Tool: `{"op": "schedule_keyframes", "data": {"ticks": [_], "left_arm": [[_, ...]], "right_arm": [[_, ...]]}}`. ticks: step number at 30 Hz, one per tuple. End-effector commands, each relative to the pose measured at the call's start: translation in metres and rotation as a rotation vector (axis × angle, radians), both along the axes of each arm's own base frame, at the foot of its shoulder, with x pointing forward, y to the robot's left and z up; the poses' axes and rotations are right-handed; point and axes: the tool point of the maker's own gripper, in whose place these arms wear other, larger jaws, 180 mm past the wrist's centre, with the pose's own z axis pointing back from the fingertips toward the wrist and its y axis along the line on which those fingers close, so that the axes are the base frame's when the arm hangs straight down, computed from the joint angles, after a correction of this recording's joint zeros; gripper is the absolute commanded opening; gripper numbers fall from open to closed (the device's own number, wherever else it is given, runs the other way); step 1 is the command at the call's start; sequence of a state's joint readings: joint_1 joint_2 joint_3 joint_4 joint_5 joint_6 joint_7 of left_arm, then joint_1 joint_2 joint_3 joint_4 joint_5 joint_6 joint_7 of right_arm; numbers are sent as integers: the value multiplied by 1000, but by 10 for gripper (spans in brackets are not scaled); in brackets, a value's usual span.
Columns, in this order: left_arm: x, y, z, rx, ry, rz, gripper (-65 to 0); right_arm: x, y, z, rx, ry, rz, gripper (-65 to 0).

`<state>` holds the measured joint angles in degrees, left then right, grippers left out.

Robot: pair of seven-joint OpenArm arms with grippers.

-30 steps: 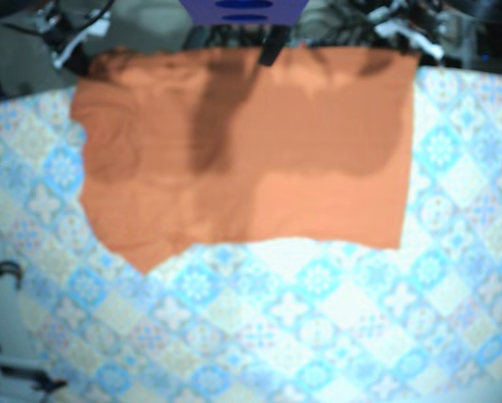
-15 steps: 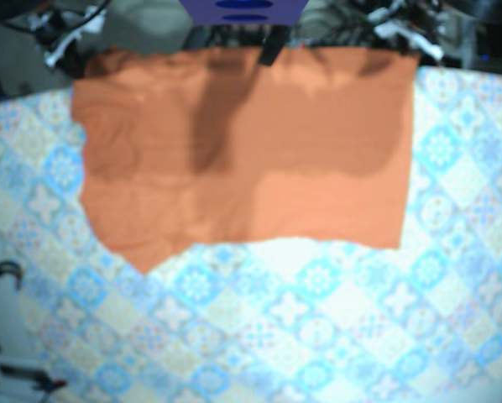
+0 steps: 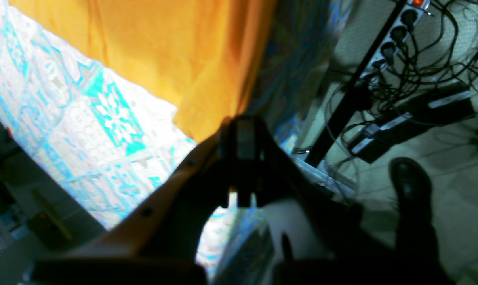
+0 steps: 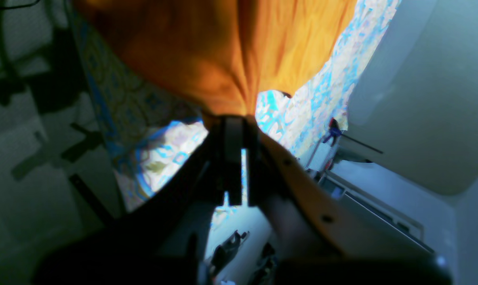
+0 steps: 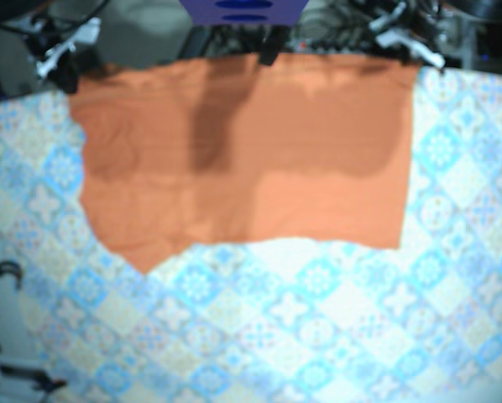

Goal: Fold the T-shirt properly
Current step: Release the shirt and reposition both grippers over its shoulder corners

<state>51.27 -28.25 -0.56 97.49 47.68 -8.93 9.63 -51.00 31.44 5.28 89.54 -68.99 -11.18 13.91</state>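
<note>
Orange T-shirt [image 5: 243, 159] lay spread on the patterned tabletop [image 5: 318, 336], its corners at the tabletop's far edge pinched by the left gripper [image 3: 240, 124] and right gripper [image 4: 235, 120], the folding seemingly barely begun, with most folds to come.

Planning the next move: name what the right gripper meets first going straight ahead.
The orange fabric T-shirt, bunched right at the tips of the right gripper; depth beyond the cloth is unclear.
</note>
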Motion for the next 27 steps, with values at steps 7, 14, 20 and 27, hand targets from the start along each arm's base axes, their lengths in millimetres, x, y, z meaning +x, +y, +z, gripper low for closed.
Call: {"op": "schedule_keyframes", "data": {"ticks": [7,14,20,27], "left_arm": [[24,5,9,15,-69,3,-650],[34,11,11,45,-85,26,-650],[52,13,15,49,-124,30,-650],[77,21,17,63,-171,46,-650]], "right_arm": [[35,-4,11,-10,-63,-10,-650],[56,-3,14,-5,-89,-19,-650],[70,-1,10,15,-85,-52,-650],[90,21,3,53,-76,-27,-650]]}}
